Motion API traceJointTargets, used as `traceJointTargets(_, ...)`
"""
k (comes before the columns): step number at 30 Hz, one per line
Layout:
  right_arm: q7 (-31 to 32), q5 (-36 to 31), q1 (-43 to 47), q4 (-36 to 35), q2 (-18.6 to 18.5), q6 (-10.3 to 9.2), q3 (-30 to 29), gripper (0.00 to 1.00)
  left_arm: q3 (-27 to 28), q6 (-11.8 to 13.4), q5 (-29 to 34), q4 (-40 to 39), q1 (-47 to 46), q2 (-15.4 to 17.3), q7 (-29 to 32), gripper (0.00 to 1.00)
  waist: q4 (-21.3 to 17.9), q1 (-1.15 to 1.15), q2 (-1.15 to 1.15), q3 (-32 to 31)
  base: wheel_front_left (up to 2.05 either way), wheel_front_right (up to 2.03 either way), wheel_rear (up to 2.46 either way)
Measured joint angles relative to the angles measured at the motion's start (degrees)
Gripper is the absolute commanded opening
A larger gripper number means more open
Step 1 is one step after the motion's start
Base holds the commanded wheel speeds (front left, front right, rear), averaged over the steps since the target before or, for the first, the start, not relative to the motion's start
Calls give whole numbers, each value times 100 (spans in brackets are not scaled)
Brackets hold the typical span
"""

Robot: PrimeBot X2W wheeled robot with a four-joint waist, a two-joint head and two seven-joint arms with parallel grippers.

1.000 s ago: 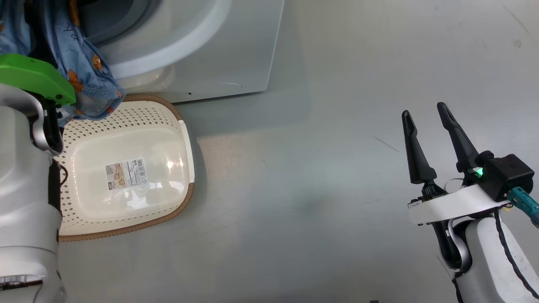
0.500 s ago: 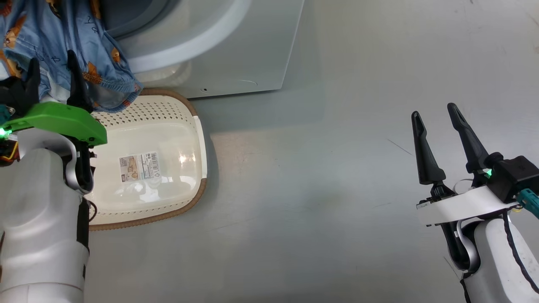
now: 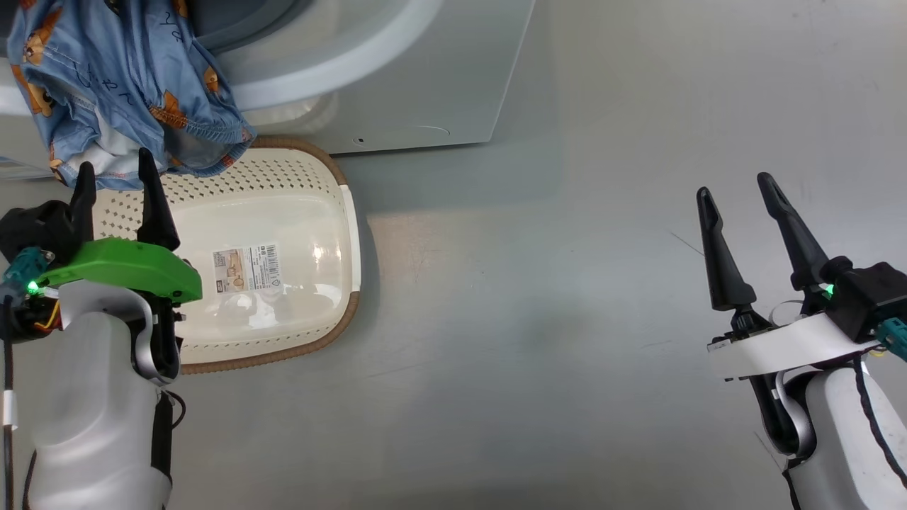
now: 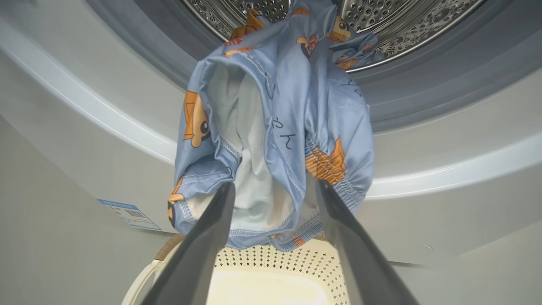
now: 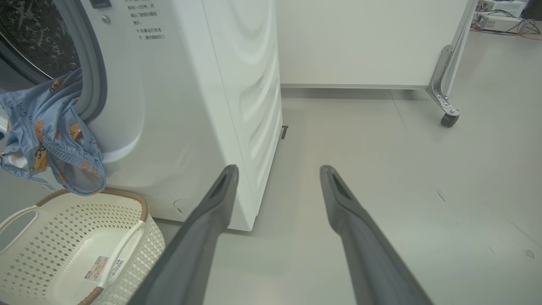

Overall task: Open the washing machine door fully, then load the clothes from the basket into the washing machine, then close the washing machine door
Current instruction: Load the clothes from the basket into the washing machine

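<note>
Hanging half out of the washing machine [image 3: 425, 92], the clothes [image 4: 275, 127] trail from the steel drum [image 4: 381, 21], whose top is cut off, and dangle over the basket [image 3: 283, 177], whose bottom shows a barcode sticker [image 3: 246, 268]. Left hand [image 3: 115, 161] is spread just in front of the hem, can't tell if it touches; right hand [image 3: 734, 184] is spread too, well off over the grey floor [image 3: 531, 319].

The big white front-loading washing machine [image 5: 190, 106] stands with its opening uncovered. The light blue cartoon-printed clothes [image 4: 275, 127] hang over the opening's lower lip (upper part inside the perforated steel drum [image 4: 381, 17]), hem dangling above the cream perforated plastic basket with a brown woven rim [image 3: 283, 184], which sits on the floor just before the machine.
</note>
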Motion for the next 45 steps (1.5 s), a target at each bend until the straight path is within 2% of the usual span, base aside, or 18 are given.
traceJointTargets(14, 0, -54, 11, -71, -135, 0, -119, 100, 2, 4, -15, -831, 559, -144, -1, 100, 283, 0, 0, 107, 0, 0, 0)
traceJointTargets(32, 0, -58, 12, -89, -180, 0, -138, 100, -70, 56, -85, -1849, 1293, -194, 1, 100, 425, 0, 0, 170, 0, 0, 0)
traceJointTargets(45, 0, -58, 9, -87, -174, 0, 0, 100, -99, 185, -168, -2412, 1602, -203, 186, 100, 456, 0, 0, 185, 0, 0, 0)
